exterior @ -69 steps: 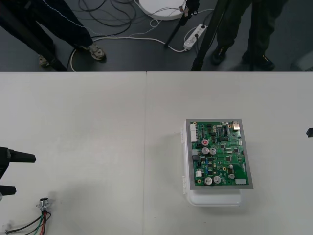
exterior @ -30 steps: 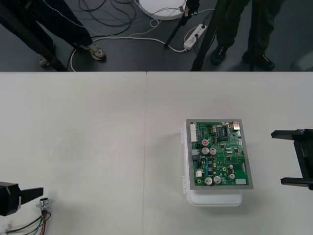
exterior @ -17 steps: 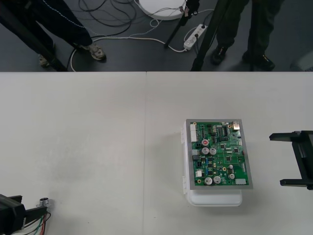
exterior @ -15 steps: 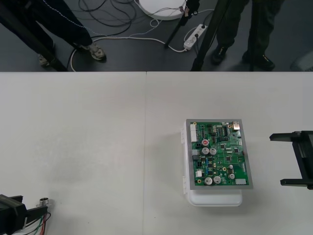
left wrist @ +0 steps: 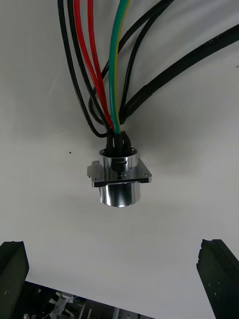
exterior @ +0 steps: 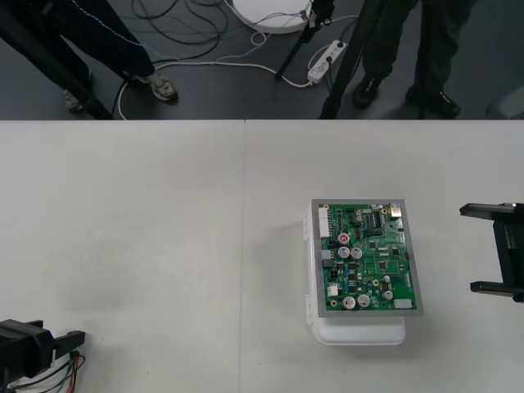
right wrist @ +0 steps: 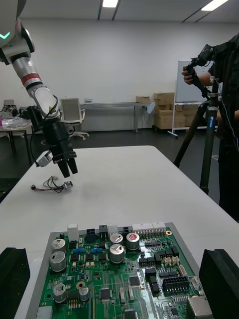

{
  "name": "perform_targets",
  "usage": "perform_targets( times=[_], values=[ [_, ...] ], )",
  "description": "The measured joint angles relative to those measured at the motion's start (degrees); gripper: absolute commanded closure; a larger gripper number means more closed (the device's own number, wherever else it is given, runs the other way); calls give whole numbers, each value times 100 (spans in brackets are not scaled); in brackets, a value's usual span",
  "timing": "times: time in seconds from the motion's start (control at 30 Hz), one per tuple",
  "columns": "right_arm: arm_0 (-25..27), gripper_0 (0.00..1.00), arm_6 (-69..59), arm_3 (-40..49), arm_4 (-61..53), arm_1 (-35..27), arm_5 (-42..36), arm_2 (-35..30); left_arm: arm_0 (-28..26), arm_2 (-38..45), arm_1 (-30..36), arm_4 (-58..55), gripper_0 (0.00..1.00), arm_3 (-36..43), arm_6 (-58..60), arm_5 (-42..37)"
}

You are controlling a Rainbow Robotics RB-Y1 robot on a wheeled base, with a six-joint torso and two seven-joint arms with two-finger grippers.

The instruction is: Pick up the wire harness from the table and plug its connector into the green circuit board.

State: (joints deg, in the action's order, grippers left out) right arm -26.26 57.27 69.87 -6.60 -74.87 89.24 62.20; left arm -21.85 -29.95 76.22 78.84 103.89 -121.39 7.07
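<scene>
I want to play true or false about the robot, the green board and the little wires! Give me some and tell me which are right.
1. The harness is plugged into the green circuit board. False: the harness lies on the table by the left tool, far from the green circuit board.
2. The left tool is open, with the metal socket lying just ahead of its fingers. True.
3. The right tool is squeezing the board. False: the right tool is open and waits beside the board, not touching it.
4. The harness has red, black and green wires. True.
</scene>
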Motion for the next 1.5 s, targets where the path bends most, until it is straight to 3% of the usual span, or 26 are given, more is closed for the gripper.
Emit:
perform_targets(
  times=[0.83, 1.17, 1.5],
  values=[
    [-5, 0, 50, 477, 140, 1, -168, 194, 651, -693, -541, 45, 0, -712, 0, -6],
    [405, 0, 38, 868, 494, 9, -547, -701, 652, -693, -566, 57, 0, -718, 0, -7],
    [466, 0, 34, 870, 494, 9, -541, -747, 659, -713, -595, 190, 0, -727, 0, -7]
  ],
)
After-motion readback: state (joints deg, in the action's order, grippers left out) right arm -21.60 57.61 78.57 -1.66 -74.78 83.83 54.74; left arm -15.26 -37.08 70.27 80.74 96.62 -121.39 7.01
